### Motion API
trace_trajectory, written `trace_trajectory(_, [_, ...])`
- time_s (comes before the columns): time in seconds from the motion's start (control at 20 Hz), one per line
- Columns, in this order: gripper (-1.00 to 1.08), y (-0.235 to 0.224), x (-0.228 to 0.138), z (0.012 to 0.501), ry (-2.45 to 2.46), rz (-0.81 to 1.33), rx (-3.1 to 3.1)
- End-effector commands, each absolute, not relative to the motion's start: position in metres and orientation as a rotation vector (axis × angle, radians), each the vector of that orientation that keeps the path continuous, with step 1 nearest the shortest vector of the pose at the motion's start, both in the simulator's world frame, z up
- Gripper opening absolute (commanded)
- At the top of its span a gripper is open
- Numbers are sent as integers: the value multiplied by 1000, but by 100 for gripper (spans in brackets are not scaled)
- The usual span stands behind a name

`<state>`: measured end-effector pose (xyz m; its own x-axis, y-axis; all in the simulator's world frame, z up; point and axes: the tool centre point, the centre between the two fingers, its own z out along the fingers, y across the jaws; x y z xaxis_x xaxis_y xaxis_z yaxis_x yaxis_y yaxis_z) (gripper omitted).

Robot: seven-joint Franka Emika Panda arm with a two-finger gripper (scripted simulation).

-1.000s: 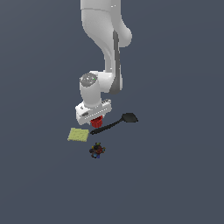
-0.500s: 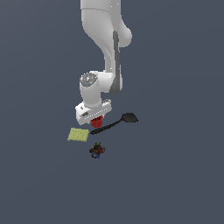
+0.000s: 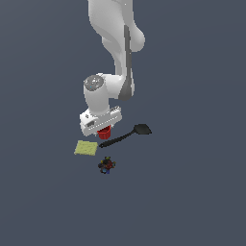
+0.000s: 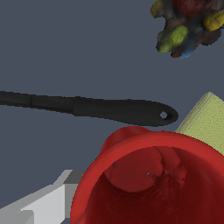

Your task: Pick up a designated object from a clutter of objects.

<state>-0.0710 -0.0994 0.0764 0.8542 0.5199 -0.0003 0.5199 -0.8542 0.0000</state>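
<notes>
Gripper clamps the red cup; black spatula at its 3 o'clock, yellow-green pad at 7

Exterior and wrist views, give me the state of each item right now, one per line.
red cup: upright, mouth open, under the pincer.
black spatula: lying flat, untouched.
yellow-green pad: flat beside the cup.
multicoloured toy: resting apart.
pincer: closure cannot be told.

Cluster just below frame centre in the exterior view.
The cup sits directly under the gripper; spatula runs to its right, pad lower left, toy lowest.
</notes>
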Motion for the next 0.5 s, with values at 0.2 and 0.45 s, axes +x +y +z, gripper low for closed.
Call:
trace_trajectory(0.2, [-100, -106, -53, 118, 847, 2, 3024])
trace_trajectory(0.45, [-100, -113, -35, 161, 847, 1, 3023])
